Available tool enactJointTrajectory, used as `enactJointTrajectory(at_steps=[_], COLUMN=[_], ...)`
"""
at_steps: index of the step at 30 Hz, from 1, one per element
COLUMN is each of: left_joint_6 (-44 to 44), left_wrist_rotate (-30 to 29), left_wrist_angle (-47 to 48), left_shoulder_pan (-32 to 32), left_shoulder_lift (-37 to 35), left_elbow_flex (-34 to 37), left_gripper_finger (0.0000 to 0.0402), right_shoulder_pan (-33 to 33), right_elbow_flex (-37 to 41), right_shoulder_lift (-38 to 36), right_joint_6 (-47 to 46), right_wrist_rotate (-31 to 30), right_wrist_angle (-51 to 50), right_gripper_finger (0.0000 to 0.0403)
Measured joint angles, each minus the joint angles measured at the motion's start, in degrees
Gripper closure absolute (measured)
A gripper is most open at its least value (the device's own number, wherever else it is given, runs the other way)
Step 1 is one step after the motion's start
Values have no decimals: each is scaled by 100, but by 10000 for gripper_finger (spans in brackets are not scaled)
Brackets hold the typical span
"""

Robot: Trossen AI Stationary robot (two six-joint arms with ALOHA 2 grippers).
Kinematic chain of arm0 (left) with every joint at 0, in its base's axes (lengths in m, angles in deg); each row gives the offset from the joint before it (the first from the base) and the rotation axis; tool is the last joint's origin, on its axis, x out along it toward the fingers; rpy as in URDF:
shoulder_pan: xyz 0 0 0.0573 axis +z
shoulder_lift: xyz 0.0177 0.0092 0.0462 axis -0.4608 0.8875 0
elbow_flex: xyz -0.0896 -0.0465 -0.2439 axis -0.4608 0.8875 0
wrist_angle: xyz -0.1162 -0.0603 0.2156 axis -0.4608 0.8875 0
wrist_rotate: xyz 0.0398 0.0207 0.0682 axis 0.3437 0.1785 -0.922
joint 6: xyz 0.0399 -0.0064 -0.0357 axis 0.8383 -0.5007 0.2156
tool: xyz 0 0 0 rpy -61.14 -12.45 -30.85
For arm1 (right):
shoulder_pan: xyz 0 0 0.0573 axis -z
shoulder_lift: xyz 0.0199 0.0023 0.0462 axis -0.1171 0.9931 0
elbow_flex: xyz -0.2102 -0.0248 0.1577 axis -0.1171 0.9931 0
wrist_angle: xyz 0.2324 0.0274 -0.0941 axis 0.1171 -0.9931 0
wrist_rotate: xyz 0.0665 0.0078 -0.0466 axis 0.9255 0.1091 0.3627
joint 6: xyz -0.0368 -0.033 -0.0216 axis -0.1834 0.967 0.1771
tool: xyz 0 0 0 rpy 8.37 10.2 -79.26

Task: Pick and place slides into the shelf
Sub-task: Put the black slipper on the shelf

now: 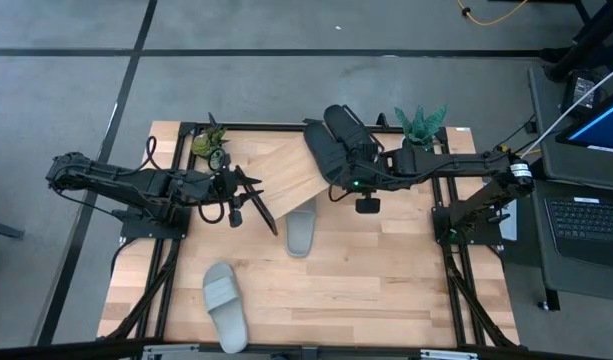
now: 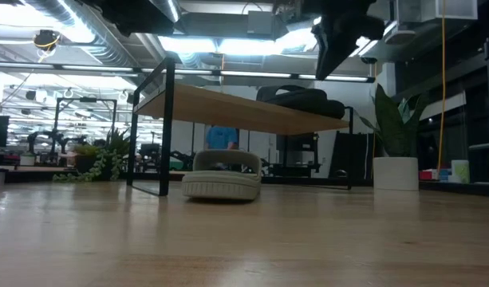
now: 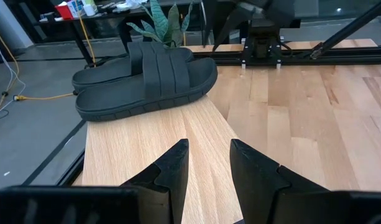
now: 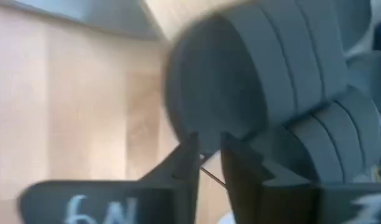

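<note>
The shelf (image 1: 286, 170) is a tilted light wood board on a black wire frame at the table's far middle. Two black slides (image 1: 338, 148) lie side by side on its right end, also seen in the left wrist view (image 3: 146, 81) and the low view (image 2: 304, 102). One grey slide (image 1: 301, 232) lies on the table, its far end under the shelf's near edge (image 2: 222, 179). The other grey slide (image 1: 224, 305) lies near the table's near edge. My left gripper (image 3: 209, 162) is open, over the shelf's left end. My right gripper (image 4: 206, 155) hovers at the black slides' near ends, fingers narrowly apart. My right gripper's fingertips (image 4: 189, 146) stand right at the rounded near end of a black slide (image 4: 209, 106), coming from the table's right side. I cannot tell whether they touch it. The slide rests on the shelf board.
A small leafy plant (image 1: 208, 140) stands at the shelf's far left and a potted spiky plant (image 1: 419, 125) at its far right. A laptop (image 1: 586, 215) sits beyond the table's right edge. Bare tabletop shows to the right of the grey slides (image 1: 386, 290).
</note>
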Motion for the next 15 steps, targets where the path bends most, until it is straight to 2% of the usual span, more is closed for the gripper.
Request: enactJointTrajectory(at_steps=[4, 6, 15], left_joint_6=[-2, -2, -9], left_wrist_rotate=[0, 0, 0], left_wrist_angle=[2, 2, 26], left_shoulder_pan=[0, 0, 0], left_shoulder_lift=[0, 0, 2], left_elbow_flex=[0, 0, 0], left_gripper_finger=[292, 292, 292], right_shoulder_pan=[-66, -66, -72], right_elbow_flex=[-45, -45, -31], right_shoulder_lift=[-4, 10, 329], right_joint_6=[-115, -322, -369], right_wrist_rotate=[702, 996, 1031], right_wrist_angle=[72, 95, -23], right_gripper_finger=[392, 394, 394])
